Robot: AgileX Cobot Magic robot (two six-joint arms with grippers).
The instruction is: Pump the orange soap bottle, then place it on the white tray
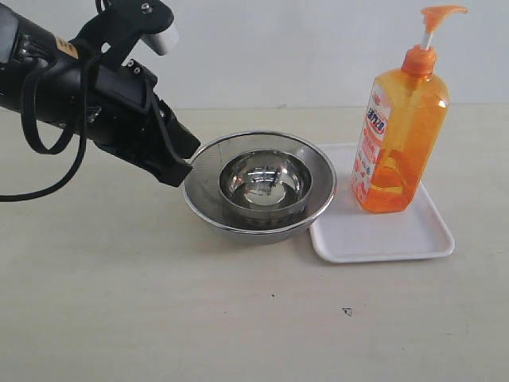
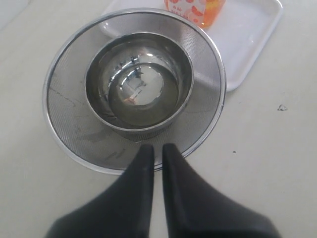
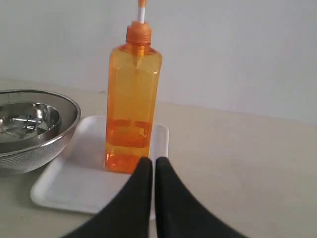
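The orange bottle (image 1: 398,151) stands upright on the white tray (image 1: 374,239), toward the tray's far side, at about 3 o'clock from the two nested steel bowls in the exterior view. Its pump head (image 1: 441,12) sits high on the white stem, not pressed down. With the bottle squarely on its base and nothing gripping it, the placing looks done, in my judgement.

The left gripper (image 1: 176,165) hangs at 9 o'clock of the mesh bowl (image 1: 322,179), just off its rim, fingers together and holding nothing. The right gripper (image 3: 153,166) also has its fingers together and empty. It points at the bottle's lower half from a little way off.

The mesh bowl holds a smaller steel bowl (image 1: 266,208), and its rim overlaps the tray's near-left edge; whether they touch I cannot tell. That corner is tight. The table (image 1: 159,318) from 5 to 8 o'clock of the bowls lies bare, leaving room to draw either arm away.
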